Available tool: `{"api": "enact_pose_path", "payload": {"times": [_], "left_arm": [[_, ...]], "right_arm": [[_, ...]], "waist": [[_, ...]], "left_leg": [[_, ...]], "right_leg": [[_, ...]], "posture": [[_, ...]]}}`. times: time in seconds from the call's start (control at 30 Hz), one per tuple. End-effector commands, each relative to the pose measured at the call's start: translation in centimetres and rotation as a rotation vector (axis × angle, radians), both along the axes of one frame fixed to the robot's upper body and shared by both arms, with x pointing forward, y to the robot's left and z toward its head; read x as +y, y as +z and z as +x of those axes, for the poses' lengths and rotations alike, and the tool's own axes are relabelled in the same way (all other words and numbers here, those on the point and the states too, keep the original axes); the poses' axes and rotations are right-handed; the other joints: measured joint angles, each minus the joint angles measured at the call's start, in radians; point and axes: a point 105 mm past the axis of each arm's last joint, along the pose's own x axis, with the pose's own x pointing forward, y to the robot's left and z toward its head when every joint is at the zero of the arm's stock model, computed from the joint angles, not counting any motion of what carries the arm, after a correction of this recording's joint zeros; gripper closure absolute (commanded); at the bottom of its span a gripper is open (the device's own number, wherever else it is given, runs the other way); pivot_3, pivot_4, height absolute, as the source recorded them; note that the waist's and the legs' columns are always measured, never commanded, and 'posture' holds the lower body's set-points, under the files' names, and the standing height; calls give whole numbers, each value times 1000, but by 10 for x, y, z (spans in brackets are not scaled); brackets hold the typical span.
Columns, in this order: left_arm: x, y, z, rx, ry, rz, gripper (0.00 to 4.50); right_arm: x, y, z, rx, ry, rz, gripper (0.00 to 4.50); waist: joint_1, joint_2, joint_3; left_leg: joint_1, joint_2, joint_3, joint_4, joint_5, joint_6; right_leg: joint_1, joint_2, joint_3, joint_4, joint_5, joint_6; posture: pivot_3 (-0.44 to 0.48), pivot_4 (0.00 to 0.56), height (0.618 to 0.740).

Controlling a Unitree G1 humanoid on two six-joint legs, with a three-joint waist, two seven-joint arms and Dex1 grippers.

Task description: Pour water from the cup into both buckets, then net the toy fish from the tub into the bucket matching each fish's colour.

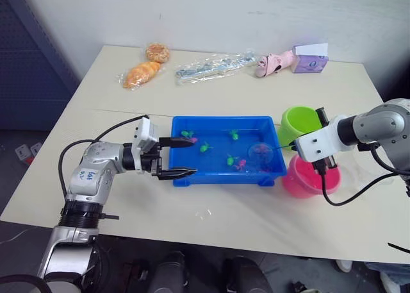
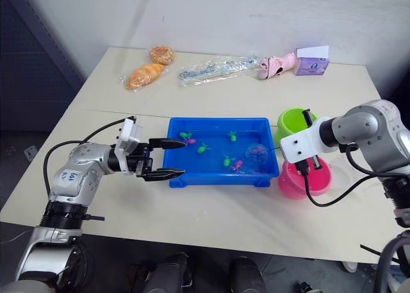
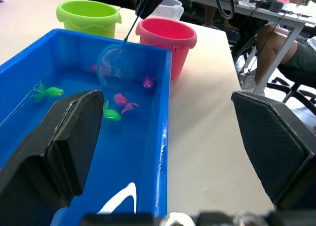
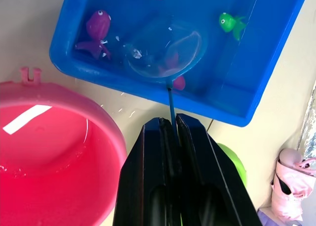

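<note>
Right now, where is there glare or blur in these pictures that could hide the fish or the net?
Right wrist view: a white glare patch on the water in the pink bucket; the net mesh is see-through, a pink fish showing through it. Left wrist view: the near left fingers are soft, the tub rim has a white streak.

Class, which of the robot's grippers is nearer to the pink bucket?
Right. The right gripper hangs just above the pink bucket, holding the net; the left gripper straddles the tub's left end.
</note>
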Motion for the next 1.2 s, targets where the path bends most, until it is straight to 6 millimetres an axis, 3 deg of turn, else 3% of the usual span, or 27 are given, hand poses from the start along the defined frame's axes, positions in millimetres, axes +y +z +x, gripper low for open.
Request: {"api": "enact_pose_path", "payload": {"times": [0.03, 0.47, 0.8, 1.2], "left_arm": [[-4, 9, -5, -39, -31, -18, 39], [-7, 9, -3, -49, -46, -15, 39], [-1, 10, -5, -91, -46, -13, 39], [8, 18, 3, -169, -35, -9, 39]], "right_arm": [[2, 7, -5, -3, -12, -73, 4500], [7, -1, -25, 197, -102, -113, 4500], [18, 16, -25, 312, -252, 163, 4500], [9, 19, -22, 363, -382, 409, 4500]], "waist": [[0, 0, 0], [2, 0, 0], [-1, 0, 0], [-1, 0, 0]], "left_leg": [[0, 0, 0, 0, 0, 0], [0, 0, 0, 0, 0, 0], [0, 0, 0, 0, 0, 0], [0, 0, 0, 0, 0, 0]], "right_leg": [[0, 0, 0, 0, 0, 0], [0, 0, 0, 0, 0, 0], [0, 0, 0, 0, 0, 0], [0, 0, 0, 0, 0, 0]], "posture": [[0, 150, 740], [0, 150, 740], [0, 150, 740], [0, 150, 740]]}}
